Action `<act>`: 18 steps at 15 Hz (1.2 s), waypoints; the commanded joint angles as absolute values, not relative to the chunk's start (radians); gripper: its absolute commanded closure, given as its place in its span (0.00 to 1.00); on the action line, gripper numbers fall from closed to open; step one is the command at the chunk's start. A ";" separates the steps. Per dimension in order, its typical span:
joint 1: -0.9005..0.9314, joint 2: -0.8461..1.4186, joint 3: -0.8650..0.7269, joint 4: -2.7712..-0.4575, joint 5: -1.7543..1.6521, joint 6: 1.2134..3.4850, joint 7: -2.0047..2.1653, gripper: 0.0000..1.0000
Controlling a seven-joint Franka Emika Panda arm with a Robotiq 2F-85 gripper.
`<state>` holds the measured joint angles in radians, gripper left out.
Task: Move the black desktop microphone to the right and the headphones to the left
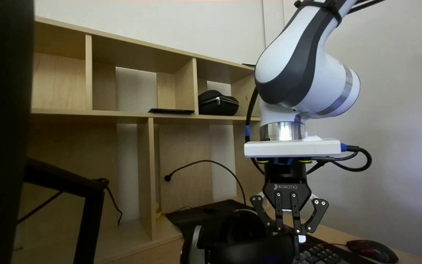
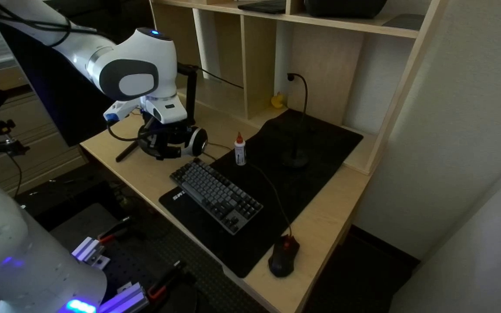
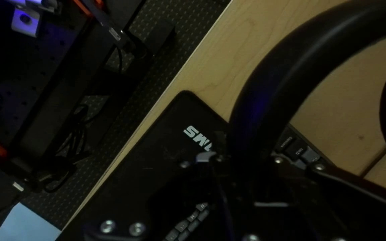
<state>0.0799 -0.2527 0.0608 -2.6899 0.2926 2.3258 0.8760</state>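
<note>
The black headphones hang above the left part of the desk in an exterior view, a pale-rimmed earcup facing outward. In an exterior view their earcup shows low in the foreground. My gripper is shut on the headband. From the wrist view, the thick curved headband runs down between the fingers of the gripper; the dark contact itself is hard to make out. The black desktop microphone stands upright on the mat's far part, its round base in view. Its gooseneck also arches in an exterior view.
A keyboard and a white bottle with red cap are on the black mat. The mouse sits near the desk corner. Wooden shelving rises behind, and a dark stand is close to the arm.
</note>
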 commanded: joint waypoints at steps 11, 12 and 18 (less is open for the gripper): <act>0.127 -0.211 0.091 -2.707 0.553 2.529 0.754 0.81; 0.127 -0.205 0.096 -2.707 0.546 2.527 0.763 0.81; 0.151 -0.040 0.154 -2.558 0.516 2.608 0.881 0.95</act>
<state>0.1379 -0.1400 0.1107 -2.6731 0.5369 2.5608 0.8091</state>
